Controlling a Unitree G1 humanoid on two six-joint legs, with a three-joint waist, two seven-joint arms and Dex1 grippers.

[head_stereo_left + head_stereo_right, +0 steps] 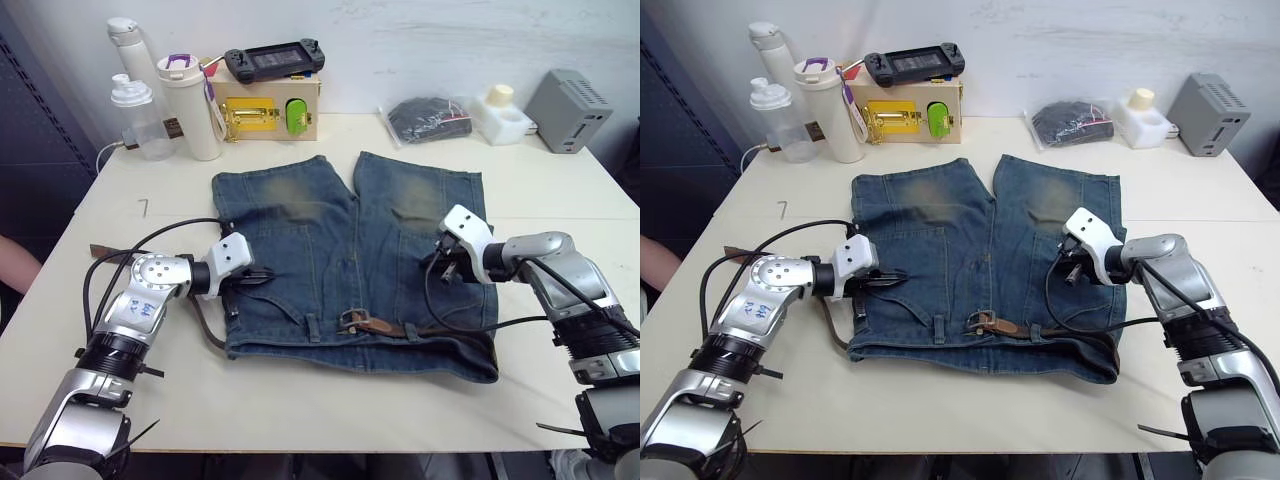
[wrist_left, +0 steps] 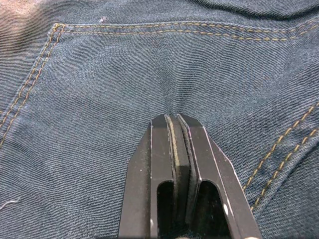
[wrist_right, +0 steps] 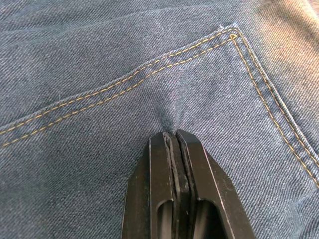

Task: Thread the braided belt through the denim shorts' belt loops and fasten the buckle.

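Both grippers press fingertips into the shorts [image 1: 350,270], the faded blue denim spread flat on the cream table [image 1: 300,400], waistband toward the robot and legs pointing away. Left gripper [image 2: 175,119] sits on the shorts' left front pocket; its two black fingers are closed together, with a small pucker of twill bunched at their tips, though whether cloth is actually pinched between them cannot be told. Right gripper [image 3: 173,133] sits on the right pocket, just inside its tan double-stitched corner, fingers likewise pressed together against a slight wrinkle of cloth.

Along the waistband runs the belt [image 1: 440,327], a dark woven strap passing under the narrow denim loops [image 1: 313,326]. Its smooth tan leather tip meets the silver rectangular buckle [image 1: 350,320] near the middle of the waistband. The strap's other length curls off the shorts' left edge onto the table.

Beyond the legs of the shorts stand three white and clear plastic bottles [image 1: 190,105], a wooden box [image 1: 265,105] with yellow and green fittings and a black handheld console on top, a black bagged bundle [image 1: 428,118] and a grey box [image 1: 568,110].
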